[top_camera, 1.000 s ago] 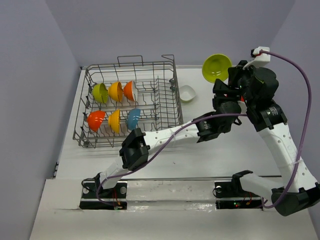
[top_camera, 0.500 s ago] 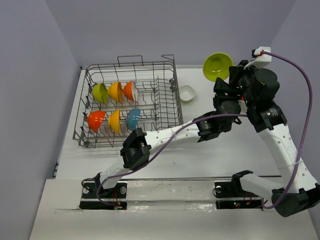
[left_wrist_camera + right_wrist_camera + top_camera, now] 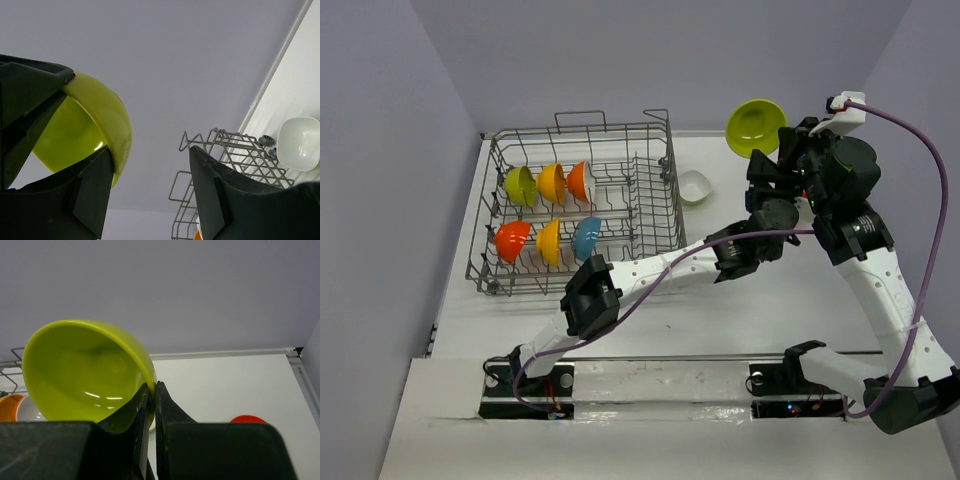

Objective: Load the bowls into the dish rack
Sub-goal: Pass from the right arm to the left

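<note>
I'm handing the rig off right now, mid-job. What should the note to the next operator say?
Right gripper: shut on a lime green bowl, held up off the table, to the right of the dish rack.
Left gripper: open, empty, close beside that bowl.
Done: six bowls stand in the rack, a back row and a front row of three each.
To do: rack the held bowl, then the white bowl and the red bowl on the table.

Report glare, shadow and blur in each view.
Top external: even soft light, the dish rack crisp. Left wrist: the near fingers are dark and featureless. Right wrist: small white glints inside the lime green bowl, the clamping fingers almost black.
</note>
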Available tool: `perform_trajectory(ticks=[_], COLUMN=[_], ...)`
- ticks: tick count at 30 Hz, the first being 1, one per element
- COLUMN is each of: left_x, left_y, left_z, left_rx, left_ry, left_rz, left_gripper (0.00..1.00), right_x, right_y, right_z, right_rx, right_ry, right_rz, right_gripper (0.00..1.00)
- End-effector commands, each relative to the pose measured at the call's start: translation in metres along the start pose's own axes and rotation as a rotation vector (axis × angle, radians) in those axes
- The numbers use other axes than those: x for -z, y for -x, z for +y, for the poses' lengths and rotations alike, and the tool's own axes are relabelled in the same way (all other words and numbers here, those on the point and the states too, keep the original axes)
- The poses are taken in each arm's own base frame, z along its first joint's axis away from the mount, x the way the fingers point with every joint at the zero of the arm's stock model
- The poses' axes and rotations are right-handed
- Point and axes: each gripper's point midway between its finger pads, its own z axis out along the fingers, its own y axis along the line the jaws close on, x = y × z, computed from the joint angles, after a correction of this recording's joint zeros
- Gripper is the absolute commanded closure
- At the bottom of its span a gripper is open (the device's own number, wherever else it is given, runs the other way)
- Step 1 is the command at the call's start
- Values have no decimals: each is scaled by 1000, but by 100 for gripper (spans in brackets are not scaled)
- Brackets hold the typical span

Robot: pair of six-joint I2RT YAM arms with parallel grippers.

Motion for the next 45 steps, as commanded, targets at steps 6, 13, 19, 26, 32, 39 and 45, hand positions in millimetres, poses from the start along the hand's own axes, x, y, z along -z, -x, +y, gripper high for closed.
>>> perform_trajectory(ticks=[6,13,19,26,32,39,45], left_x=[-9,-1,5,5,-3,-4,-6], left_y=[-66,-67,-74,-73,-76,-78,-77], left_z=[90,87,88,94,103,99,98], left_rx=[196,191,200,213,225,219,208], left_ry=[188,188,191,203,223,227,232], left_rz=[166,164,164,144,143,162,169], left_gripper=[31,32,32,32,33,57,60], right_x=[9,0,-2,-6,-3,-1,3], right_y=[15,18,29,28,24,21,22], right_z=[4,3,0,3,7,5,4], right_rx=[-29,-49,-52,-52,-53,-46,-43], right_ry=[-14,-36,-62,-58,-27,-29,-30], right_rz=[-29,-26,-47,-30,-20,-14,-20], right_gripper=[99,99,99,99,99,99,99])
